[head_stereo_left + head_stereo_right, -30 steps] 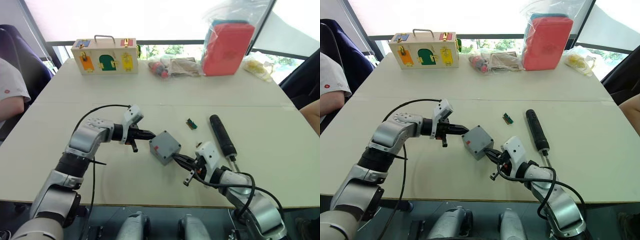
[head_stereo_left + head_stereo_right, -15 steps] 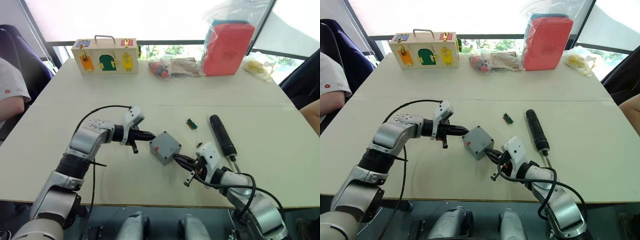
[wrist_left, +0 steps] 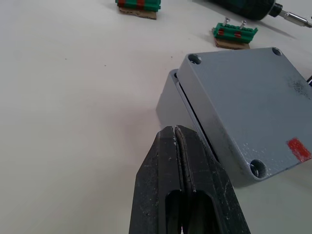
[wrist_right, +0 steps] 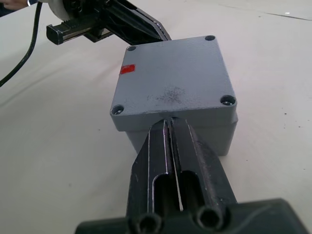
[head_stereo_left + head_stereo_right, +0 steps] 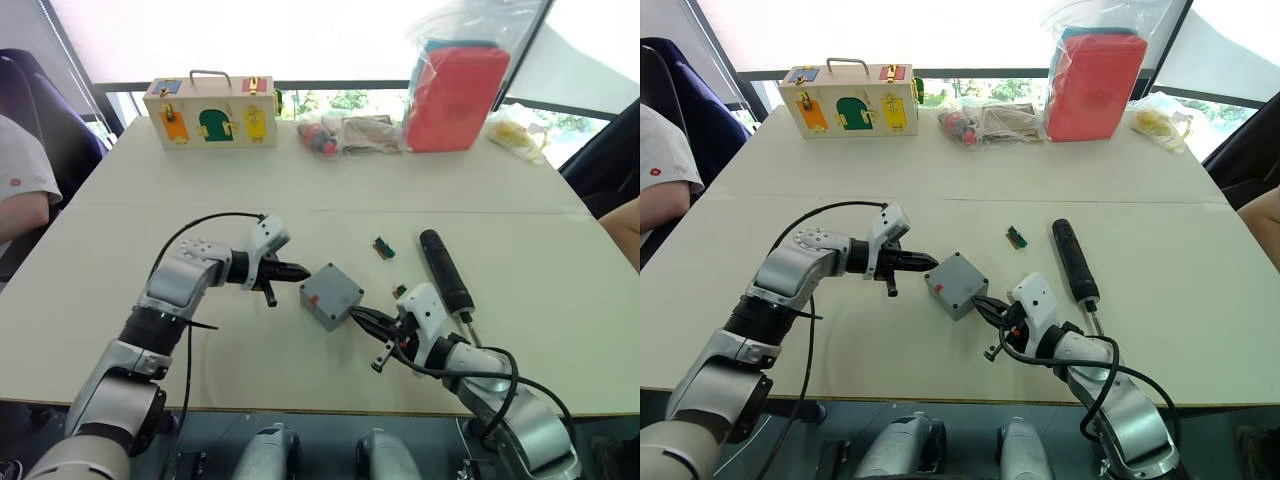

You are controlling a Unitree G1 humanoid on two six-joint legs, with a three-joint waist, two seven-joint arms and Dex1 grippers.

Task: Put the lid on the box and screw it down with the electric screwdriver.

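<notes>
Lidded box between two closed pincers; screwdriver lying free on the bench.

The lid (image 4: 174, 80) sits on the box (image 5: 331, 295), slightly offset at one corner, its corner holes apparently without screws, though this is hard to confirm. The left pincer (image 5: 300, 270) has its fingers pressed together, tips at the box's left side. The right pincer (image 5: 357, 316) is likewise closed, tips at the box's near right side. The electric screwdriver (image 5: 444, 270) lies to the right of the box, long axis running away from the robot, bit end nearest the robot. Two green screw holders (image 3: 235, 33) lie nearby.
</notes>
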